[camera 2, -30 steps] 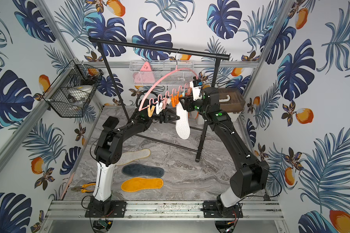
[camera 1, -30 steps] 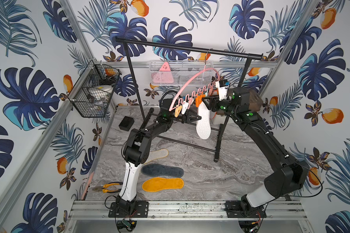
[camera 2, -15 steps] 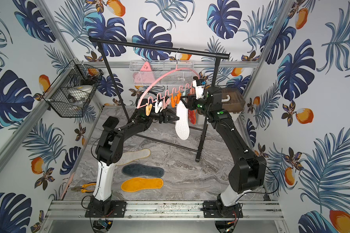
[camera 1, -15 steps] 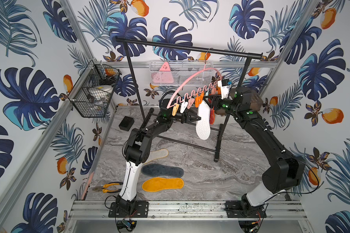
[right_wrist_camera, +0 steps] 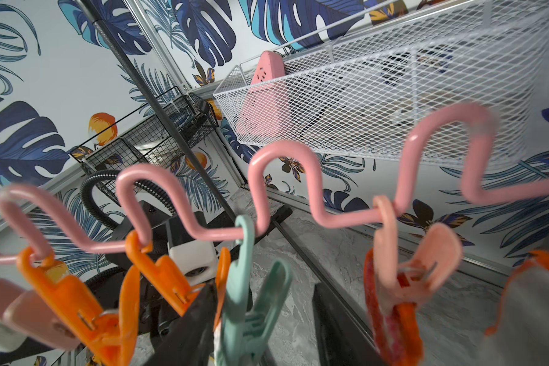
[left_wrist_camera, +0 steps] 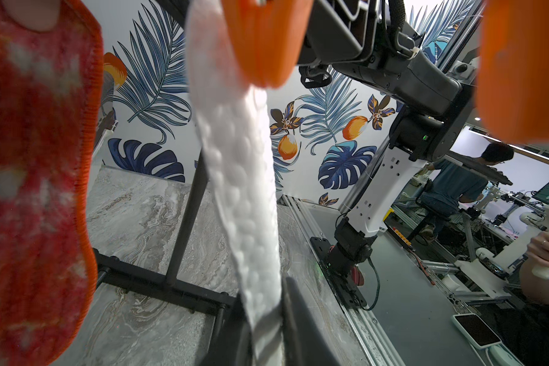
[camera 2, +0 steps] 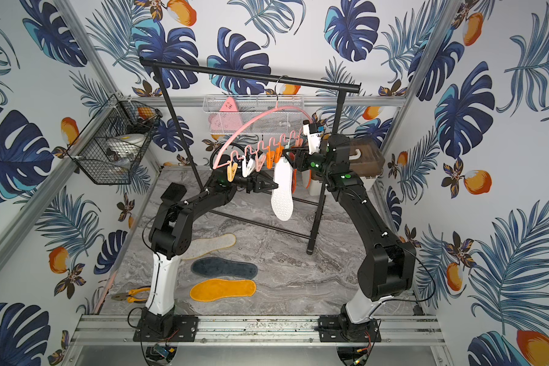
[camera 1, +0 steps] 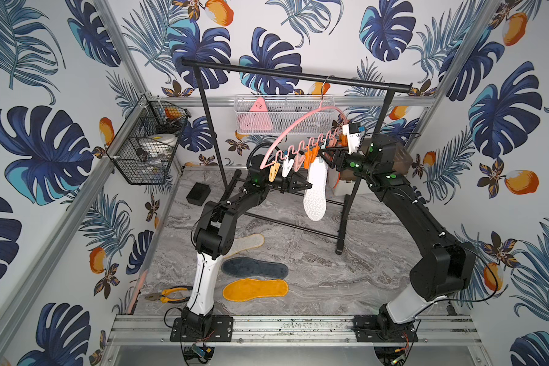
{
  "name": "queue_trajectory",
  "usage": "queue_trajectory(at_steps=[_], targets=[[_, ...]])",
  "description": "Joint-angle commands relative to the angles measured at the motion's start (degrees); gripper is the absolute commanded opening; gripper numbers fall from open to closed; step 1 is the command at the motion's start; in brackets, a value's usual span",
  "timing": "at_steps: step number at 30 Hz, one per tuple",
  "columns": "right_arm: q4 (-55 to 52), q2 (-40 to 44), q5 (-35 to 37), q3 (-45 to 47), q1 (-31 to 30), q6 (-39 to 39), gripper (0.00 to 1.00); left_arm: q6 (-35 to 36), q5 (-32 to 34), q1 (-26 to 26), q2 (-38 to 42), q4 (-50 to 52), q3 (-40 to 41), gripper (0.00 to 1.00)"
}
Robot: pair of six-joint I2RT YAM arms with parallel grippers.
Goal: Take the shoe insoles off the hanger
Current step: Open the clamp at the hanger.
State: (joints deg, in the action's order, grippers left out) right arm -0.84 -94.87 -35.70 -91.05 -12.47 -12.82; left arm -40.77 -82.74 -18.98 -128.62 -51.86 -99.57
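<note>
The thin pink arched plastic hanger [right_wrist_camera: 279,146] hangs from the tall black metal garment rail [camera 1: 267,71], with the white bumpy foam insole [camera 1: 316,190] clipped under it. Before the rail lie the cream fabric insole [camera 1: 248,245], the dark navy fabric insole [camera 1: 254,267] and, farthest, the orange fabric insole [camera 1: 255,289].

A pink hanger [right_wrist_camera: 346,219] with a wavy clip bar is hung tilted from its hook; a pale insole [camera 1: 316,190], bumpy-surfaced, is clipped to it and hangs straight down; a red-orange mesh insole [left_wrist_camera: 29,190] is clipped just beside it; a cream insole [camera 1: 248,245], a navy insole [camera 1: 254,268] and an orange insole [camera 1: 255,289] are laid flat, side by side, on the tabletop [camera 1: 314,272].
</note>
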Motion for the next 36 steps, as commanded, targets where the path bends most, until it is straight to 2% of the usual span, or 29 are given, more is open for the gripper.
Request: queue_trajectory(at_steps=[1,11,24,28,36], targets=[[3.0,-0.6,-2.1,-0.3,0.2,-1.4,0.52,-1.1,-2.4,0.2,-0.2,-2.7,-0.5,0.18],[3.4,-1.3,-4.8,-0.9,0.3,-1.9,0.50,0.1,-4.7,0.2,1.7,-4.1,1.4,0.13],[3.8,-1.8,-8.9,-1.4,0.3,-2.4,0.48,-0.2,-5.7,0.2,1.9,-4.8,1.2,0.13],[4.0,-1.2,-8.9,-1.2,0.3,-2.1,0.40,-0.2,-5.8,0.2,1.9,-4.8,1.0,0.13],[3.8,-0.4,-8.7,-1.1,0.6,-1.8,0.34,-0.1,-5.6,0.2,1.9,-4.5,1.1,0.14]])
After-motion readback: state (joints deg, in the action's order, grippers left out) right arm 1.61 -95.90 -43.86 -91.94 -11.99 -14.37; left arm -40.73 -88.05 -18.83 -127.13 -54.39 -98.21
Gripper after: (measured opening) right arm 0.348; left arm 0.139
